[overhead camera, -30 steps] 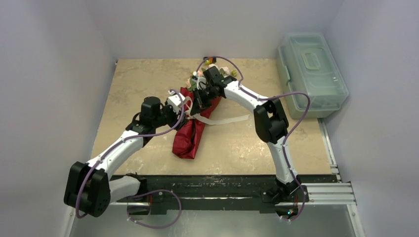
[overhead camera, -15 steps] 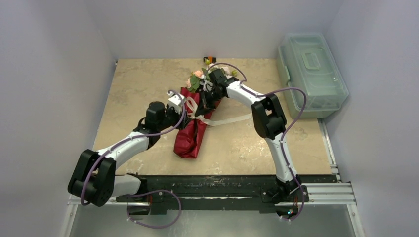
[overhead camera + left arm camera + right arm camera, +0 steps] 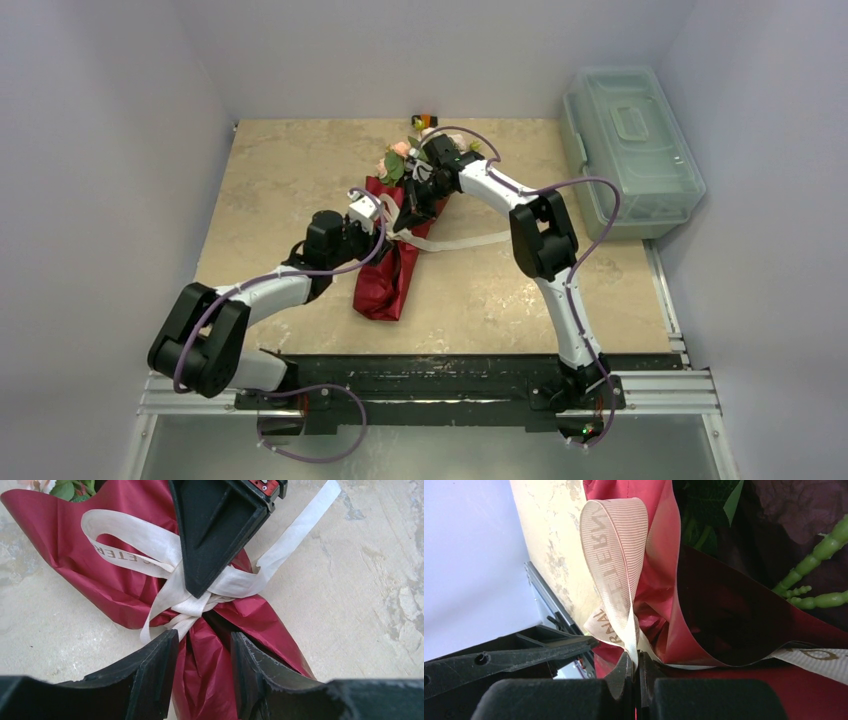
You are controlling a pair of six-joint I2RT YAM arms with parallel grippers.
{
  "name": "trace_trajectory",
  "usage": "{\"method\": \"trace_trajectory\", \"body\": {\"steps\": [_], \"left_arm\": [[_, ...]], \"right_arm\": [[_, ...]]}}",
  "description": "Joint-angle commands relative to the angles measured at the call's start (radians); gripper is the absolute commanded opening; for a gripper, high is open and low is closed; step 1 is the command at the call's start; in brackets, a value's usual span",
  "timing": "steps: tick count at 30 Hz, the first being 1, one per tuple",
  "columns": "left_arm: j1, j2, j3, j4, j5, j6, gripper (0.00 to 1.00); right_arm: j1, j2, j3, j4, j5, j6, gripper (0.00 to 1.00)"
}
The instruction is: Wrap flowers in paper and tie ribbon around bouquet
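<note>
Red crinkled paper (image 3: 100,580) already wraps the flowers (image 3: 397,160) into a slim bouquet (image 3: 385,275). It lies near the middle of the beige stone-patterned table (image 3: 270,180), with the blooms toward the far edge and the narrow end toward the arm bases.

Judging from the pictures, your wrapping step is finished. The cream ribbon (image 3: 125,532) goes round the waist of the cone and is cinched in a knot (image 3: 192,607). One loop (image 3: 616,545) stands up from the knot, with printed lettering on it. The other end runs out as a flat tail (image 3: 470,242) across the table to the right. The bow seems only half made: a second loop and a final tightening look like what is left.

Your right gripper (image 3: 635,670) has its jaws pressed together on the ribbon, pinching it at the base of the loop, just beside the knot. Your left gripper (image 3: 204,640) hangs just below the knot with its jaws spread. The gathered paper lies in the gap between them. You cannot tell from these views whether the pads touch it.

The paper looks thin and creased, flaring above the knot and pinched narrow under it. Pink and peach blooms and green leaves show at the open top. A clear lidded plastic box (image 3: 630,150) sits well apart at the far right.
</note>
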Motion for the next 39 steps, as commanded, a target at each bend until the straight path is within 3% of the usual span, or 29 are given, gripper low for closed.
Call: {"method": "trace_trajectory", "body": {"steps": [1, 15, 27, 34, 39], "left_arm": [[-0.006, 0.008, 0.008, 0.087, -0.024, 0.044, 0.47], [-0.022, 0.085, 0.023, 0.182, 0.0, 0.051, 0.53], [-0.029, 0.152, 0.084, 0.161, -0.032, 0.122, 0.51], [-0.03, 0.174, 0.098, 0.175, -0.065, 0.118, 0.46], [-0.029, 0.179, 0.09, 0.193, -0.067, 0.11, 0.36]], "right_arm": [[-0.004, -0.032, 0.015, -0.018, -0.039, 0.018, 0.0], [-0.005, -0.022, 0.039, -0.034, -0.062, 0.036, 0.0], [-0.006, -0.028, 0.042, -0.038, -0.077, 0.055, 0.0], [-0.005, -0.031, 0.038, -0.046, -0.085, 0.057, 0.0], [-0.006, -0.034, 0.029, -0.036, -0.109, 0.069, 0.0]]}}
